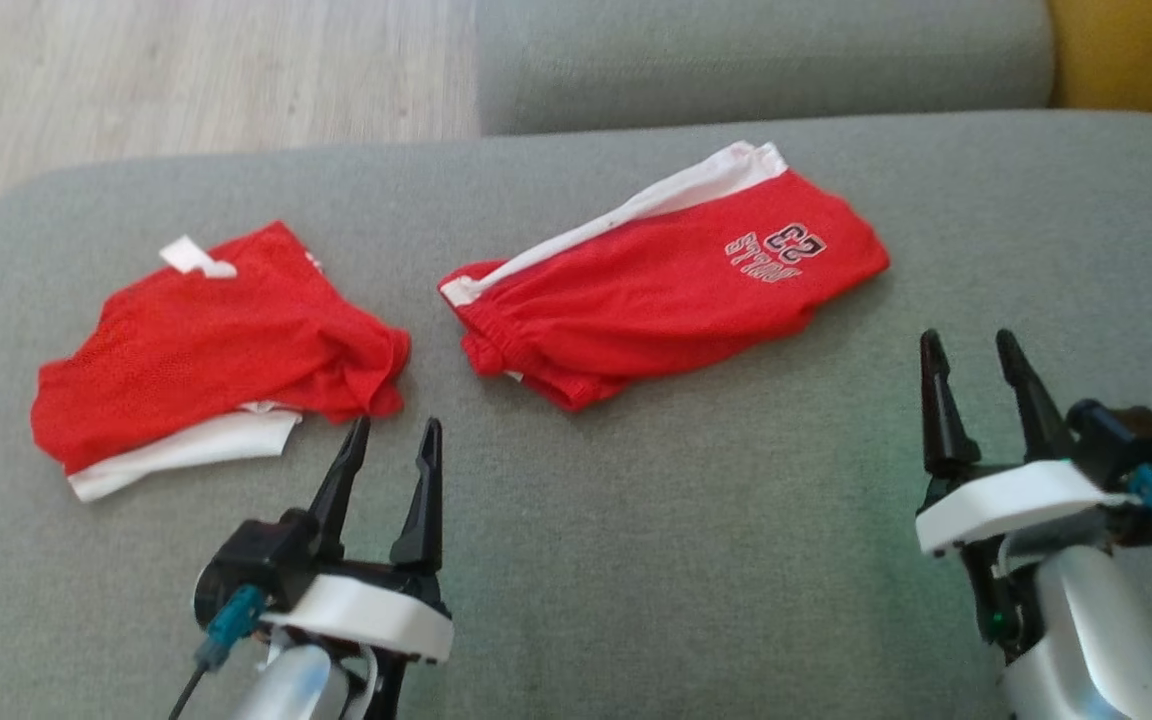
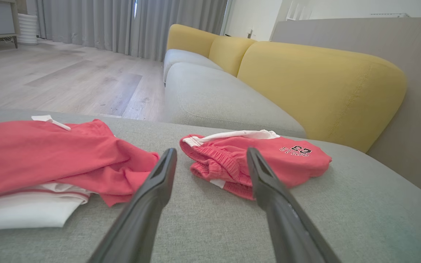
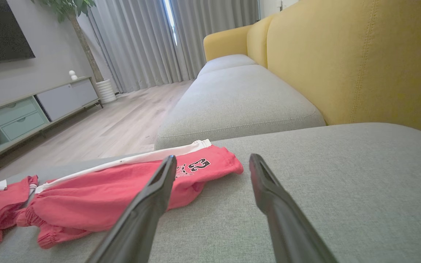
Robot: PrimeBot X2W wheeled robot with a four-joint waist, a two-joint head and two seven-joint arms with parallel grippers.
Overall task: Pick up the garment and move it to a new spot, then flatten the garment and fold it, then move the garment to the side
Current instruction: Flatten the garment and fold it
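1. The left gripper point(image 1: 396, 423) hovers low over the sofa with its two long dark fingers spread wide and nothing between them.
2. The right gripper point(image 1: 968, 337), well apart at 3 o'clock from the left one, is also spread wide and empty, with its fingers pointing toward 12 o'clock.
3. Just beside the left gripper's fingertips, at 11 o'clock, is the bunched corner of a crumpled red mesh top with a white underlayer point(image 1: 206, 350). Whether it touches the fingertip cannot be told.
4. At 1 o'clock from the left gripper and 10 o'clock from the right lies a pair of red mesh shorts with a white side stripe and a "23" print point(image 1: 676, 285). They are folded roughly flat, with the gathered waistband toward the left. The two garments lie apart.
5. Both garments rest on a grey woven seat cushion point(image 1: 736, 560).
6. At 12 o'clock a second grey cushion point(image 1: 766, 60) follows, with yellow backrests point(image 2: 320, 84) along the right.
7. Pale wooden flooring point(image 1: 136, 70) lies at 11 o'clock.
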